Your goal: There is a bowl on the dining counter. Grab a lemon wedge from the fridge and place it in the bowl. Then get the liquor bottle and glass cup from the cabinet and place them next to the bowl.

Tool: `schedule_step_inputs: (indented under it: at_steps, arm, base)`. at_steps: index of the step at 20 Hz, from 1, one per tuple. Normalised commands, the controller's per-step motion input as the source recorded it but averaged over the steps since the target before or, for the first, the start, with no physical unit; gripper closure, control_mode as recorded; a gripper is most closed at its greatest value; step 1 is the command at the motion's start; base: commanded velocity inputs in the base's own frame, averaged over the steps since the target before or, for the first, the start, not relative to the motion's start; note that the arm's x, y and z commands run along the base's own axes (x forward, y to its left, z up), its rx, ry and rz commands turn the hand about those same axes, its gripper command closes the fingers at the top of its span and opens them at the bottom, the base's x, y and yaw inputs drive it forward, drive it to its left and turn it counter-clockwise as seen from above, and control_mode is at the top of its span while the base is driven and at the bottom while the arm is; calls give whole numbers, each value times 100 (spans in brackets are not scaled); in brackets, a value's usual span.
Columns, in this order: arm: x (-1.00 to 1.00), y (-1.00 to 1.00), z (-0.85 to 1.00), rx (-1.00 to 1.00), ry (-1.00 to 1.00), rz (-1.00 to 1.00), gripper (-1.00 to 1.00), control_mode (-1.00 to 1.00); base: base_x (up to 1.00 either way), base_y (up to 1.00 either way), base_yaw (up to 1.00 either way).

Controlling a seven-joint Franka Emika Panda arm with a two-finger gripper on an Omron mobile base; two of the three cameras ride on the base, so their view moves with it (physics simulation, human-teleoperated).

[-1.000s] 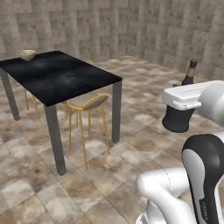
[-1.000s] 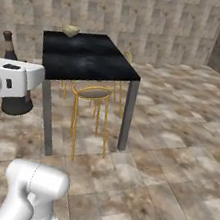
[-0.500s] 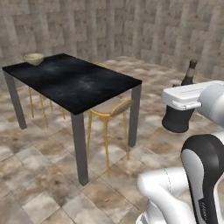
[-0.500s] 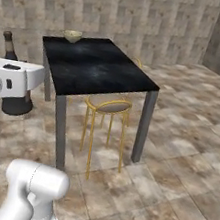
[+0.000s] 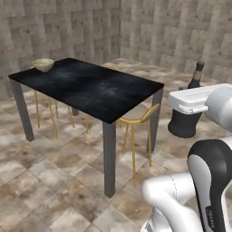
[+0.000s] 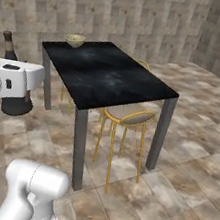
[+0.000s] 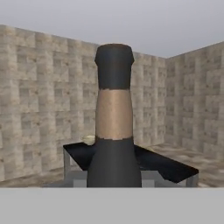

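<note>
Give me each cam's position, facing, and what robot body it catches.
Left base view: behind-left of the arm, facing the dining counter; white arm lower right, liquor bottle above the hand.
Right base view: behind-right, same counter; arm lower left.
Hand view: on the hand, looking past the bottle at the counter.
Both base views share the bowl and a stool.

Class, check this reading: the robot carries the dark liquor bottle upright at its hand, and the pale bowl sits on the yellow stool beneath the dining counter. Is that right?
One detail is wrong. The bowl sits on the dining counter, at its far corner, not on the stool. The left base view shows this. The liquor bottle is indeed carried upright at the end effector.
</note>
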Motion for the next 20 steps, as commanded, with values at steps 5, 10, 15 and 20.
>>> schedule_step_inputs:
  at_steps: [5,10,15,20]
  arm:
    - [0,0,0,0,0,0,100,100]
    - [0,0,0,0,0,0,100,100]
    - [0,0,0,0,0,0,100,100]
    - [0,0,0,0,0,0,100,100]
  base:
    - [23,100,-22]
    - [23,100,-19]
    - [24,98,-21]
    - [38,100,-25]
